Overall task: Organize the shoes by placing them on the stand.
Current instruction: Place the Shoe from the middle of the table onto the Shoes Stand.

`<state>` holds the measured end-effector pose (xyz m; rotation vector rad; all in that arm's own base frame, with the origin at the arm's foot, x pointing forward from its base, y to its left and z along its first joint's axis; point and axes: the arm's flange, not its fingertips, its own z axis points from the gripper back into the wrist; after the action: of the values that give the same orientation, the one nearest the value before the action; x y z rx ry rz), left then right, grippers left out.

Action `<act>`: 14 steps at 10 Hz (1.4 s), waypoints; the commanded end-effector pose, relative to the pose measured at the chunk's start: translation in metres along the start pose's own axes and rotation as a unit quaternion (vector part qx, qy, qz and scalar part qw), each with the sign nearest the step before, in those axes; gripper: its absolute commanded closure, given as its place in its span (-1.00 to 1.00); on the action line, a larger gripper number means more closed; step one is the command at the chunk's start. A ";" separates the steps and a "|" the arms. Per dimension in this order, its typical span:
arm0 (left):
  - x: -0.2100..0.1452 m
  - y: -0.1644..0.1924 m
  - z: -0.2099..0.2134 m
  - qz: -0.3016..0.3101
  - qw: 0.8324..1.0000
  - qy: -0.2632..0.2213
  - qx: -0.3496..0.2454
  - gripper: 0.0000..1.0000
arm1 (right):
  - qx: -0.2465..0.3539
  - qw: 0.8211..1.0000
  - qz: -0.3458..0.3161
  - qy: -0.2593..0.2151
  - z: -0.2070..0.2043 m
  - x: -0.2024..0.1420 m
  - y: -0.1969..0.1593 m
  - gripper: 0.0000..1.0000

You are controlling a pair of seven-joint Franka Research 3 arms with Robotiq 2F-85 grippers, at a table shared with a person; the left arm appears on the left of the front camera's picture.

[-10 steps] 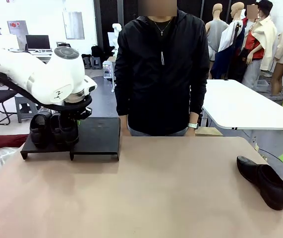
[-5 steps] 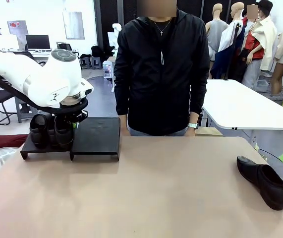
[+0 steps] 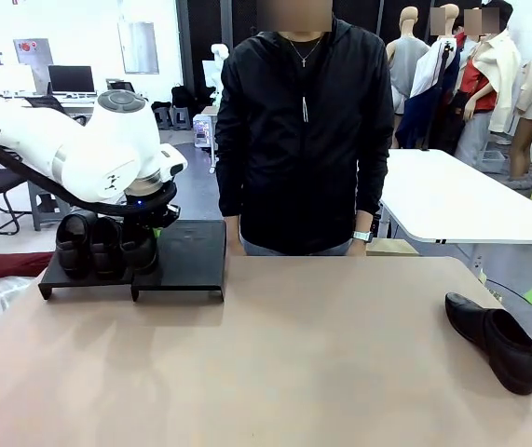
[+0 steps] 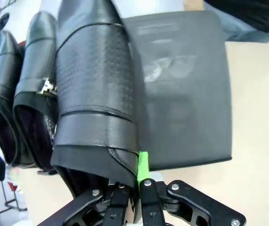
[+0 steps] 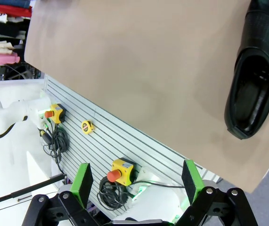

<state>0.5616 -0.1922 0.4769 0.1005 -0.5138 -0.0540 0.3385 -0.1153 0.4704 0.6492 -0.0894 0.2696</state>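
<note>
Three shoes on the stand (image 3: 186,253), far left; left gripper (image 4: 133,186) pinching the third shoe (image 4: 96,94) by its heel rim. Fourth shoe (image 3: 497,340) near right, right gripper (image 5: 136,181) spread, empty. Leather looks stiff, light, slick: grab heel collar.

Front faces across table (image 3: 340,372); wrists perhaps downward.

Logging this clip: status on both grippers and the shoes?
Left gripper shut on third black leather shoe, at matte-black stand beside two racked shoes. Right gripper open, empty. Fourth shoe loose on tan table.
</note>
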 end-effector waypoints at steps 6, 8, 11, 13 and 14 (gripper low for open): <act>0.017 -0.008 -0.059 -0.015 1.000 0.024 -0.005 1.00 | -0.005 1.000 -0.010 -0.008 -0.001 0.002 0.003 -1.00; 0.015 -0.010 -0.062 -0.014 1.000 0.025 0.002 -1.00 | -0.005 1.000 -0.010 -0.008 -0.001 0.002 0.003 -1.00; 0.008 -0.006 -0.038 -0.013 1.000 -0.003 -0.014 -1.00 | -0.005 1.000 -0.010 -0.008 -0.001 0.002 0.003 -1.00; -0.008 0.004 0.004 -0.013 0.999 -0.016 -0.041 -1.00 | -0.005 1.000 -0.010 -0.008 -0.001 0.002 0.003 -1.00; -0.025 0.011 0.035 -0.023 0.997 -0.008 -0.068 -1.00 | -0.005 1.000 -0.010 -0.008 -0.001 0.002 0.003 -1.00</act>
<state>0.5605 -0.1968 0.4838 0.0367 -0.5366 -0.0958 0.3386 -0.1153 0.4703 0.6492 -0.0889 0.2695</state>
